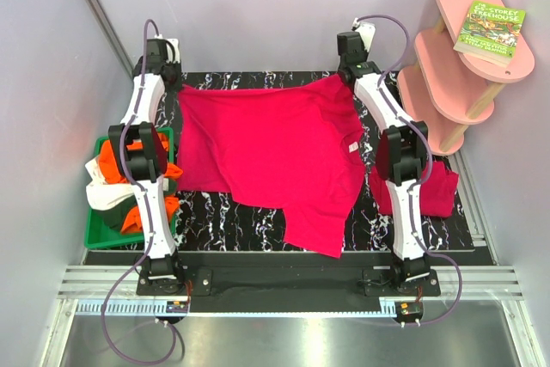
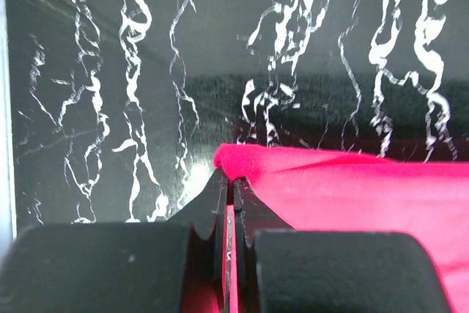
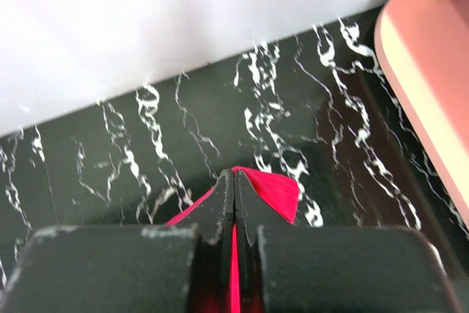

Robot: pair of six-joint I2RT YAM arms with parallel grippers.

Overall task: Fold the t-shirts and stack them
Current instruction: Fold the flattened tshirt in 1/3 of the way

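In wrist and top views is the crimson t-shirt (image 1: 275, 143) seen pinched by left end effector (image 2: 230, 181) and right end effector (image 3: 234, 177) — black-marbled desk (image 1: 215, 221), pale walls (image 1: 258, 6).

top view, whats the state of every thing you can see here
big pink shirt: unfolded, spread on the table
left gripper: shut on its far left corner
right gripper: shut on its far right corner
second pink shirt: bunched at the right, partly hidden
orange and white shirts: crumpled in the green tray
book: closed, flat on the pink shelf
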